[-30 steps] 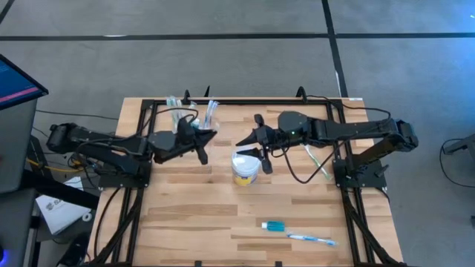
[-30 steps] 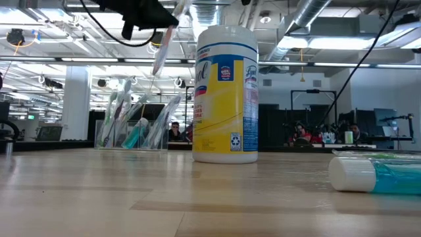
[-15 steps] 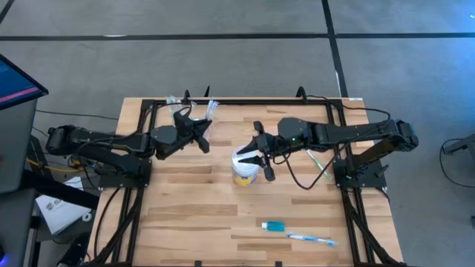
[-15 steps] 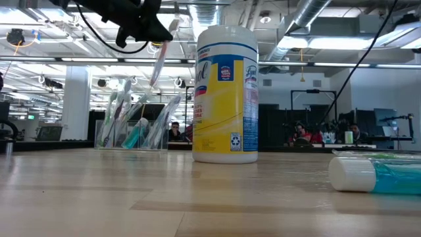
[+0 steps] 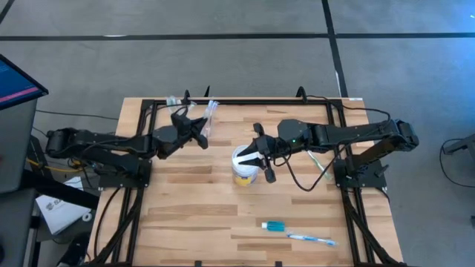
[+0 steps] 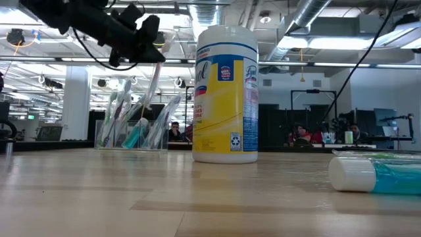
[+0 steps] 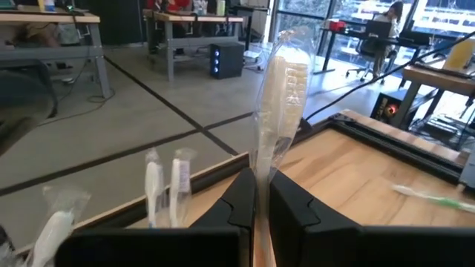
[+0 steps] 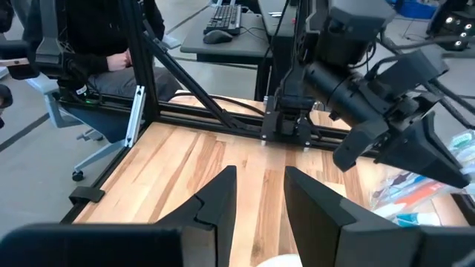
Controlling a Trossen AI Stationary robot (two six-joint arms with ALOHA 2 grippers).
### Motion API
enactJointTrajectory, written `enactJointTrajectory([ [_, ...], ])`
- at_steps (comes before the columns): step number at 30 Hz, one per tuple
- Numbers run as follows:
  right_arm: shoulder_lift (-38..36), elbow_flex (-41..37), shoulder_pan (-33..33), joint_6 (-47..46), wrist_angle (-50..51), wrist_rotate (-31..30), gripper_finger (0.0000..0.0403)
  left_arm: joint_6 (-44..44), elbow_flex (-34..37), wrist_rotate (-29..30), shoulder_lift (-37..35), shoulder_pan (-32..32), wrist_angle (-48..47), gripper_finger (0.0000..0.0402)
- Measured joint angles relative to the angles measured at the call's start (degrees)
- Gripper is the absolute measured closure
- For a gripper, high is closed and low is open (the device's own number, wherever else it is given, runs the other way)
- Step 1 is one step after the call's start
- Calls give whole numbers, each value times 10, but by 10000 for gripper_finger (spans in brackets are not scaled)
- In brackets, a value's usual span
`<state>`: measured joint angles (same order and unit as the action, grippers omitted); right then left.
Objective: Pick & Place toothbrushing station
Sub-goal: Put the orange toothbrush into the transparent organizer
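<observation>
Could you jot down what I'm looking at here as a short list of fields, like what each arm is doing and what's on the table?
Left gripper: shut on a wrapped toothbrush, above the clear organiser
Right gripper: open, over the wipes tub, holding nothing
Organiser: far edge of the table, holds wrapped brushes
Near edge: toothpaste tube beside a loose toothbrush

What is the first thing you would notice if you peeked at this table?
The tall yellow wipes tub with a white lid stands mid-table, and the right gripper hangs over its top with fingers apart. At the far left edge, the left gripper pinches a wrapped toothbrush above the see-through toothbrushing station, which already holds a few brushes. Near the front edge lie a blue toothpaste tube and a toothbrush.
</observation>
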<state>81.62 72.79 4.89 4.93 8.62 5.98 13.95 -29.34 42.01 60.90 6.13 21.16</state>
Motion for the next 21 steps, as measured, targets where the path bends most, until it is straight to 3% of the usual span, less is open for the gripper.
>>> enactJointTrajectory([
  [21, 0, 0, -1, 11, -1, 0, 298, -2, 42, 3, 0, 57, 65, 394],
])
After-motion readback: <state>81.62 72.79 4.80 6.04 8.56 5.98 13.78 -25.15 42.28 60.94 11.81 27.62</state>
